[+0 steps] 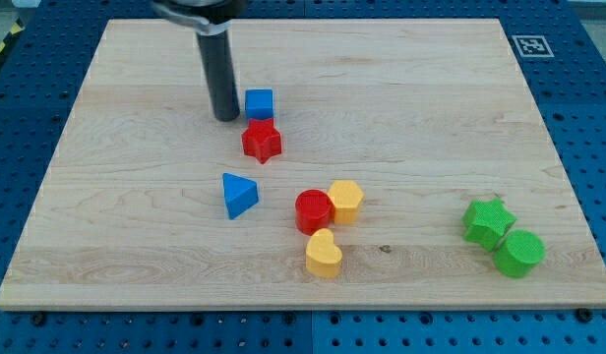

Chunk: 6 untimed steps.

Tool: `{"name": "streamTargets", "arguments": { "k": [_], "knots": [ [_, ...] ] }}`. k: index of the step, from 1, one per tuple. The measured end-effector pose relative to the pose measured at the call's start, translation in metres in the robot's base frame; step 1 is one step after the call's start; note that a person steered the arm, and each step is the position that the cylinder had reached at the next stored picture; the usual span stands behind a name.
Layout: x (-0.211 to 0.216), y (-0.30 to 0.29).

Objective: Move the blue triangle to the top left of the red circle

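Note:
The blue triangle (pixel 239 195) lies near the board's middle, to the left of and slightly above the red circle (pixel 313 211), with a gap between them. My tip (pixel 225 118) stands on the board well above the triangle, just left of a blue cube (pixel 259 103) and up-left of a red star (pixel 263 141). The tip touches no block that I can see.
A yellow hexagon (pixel 346 201) touches the red circle's right side. A yellow heart (pixel 324 255) lies just below the circle. A green star (pixel 488 220) and a green circle (pixel 519 253) sit at the lower right. The wooden board (pixel 136 285) lies on a blue perforated table.

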<state>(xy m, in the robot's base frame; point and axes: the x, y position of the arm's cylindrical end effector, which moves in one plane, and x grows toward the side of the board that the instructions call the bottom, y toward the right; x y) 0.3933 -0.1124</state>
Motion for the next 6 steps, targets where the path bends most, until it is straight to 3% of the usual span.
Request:
{"name": "streamTargets", "arguments": {
  "k": [1,3,6],
  "knots": [
    [0.037,-0.033],
    [0.129,-0.041],
    [0.127,0.017]
  ]
}}
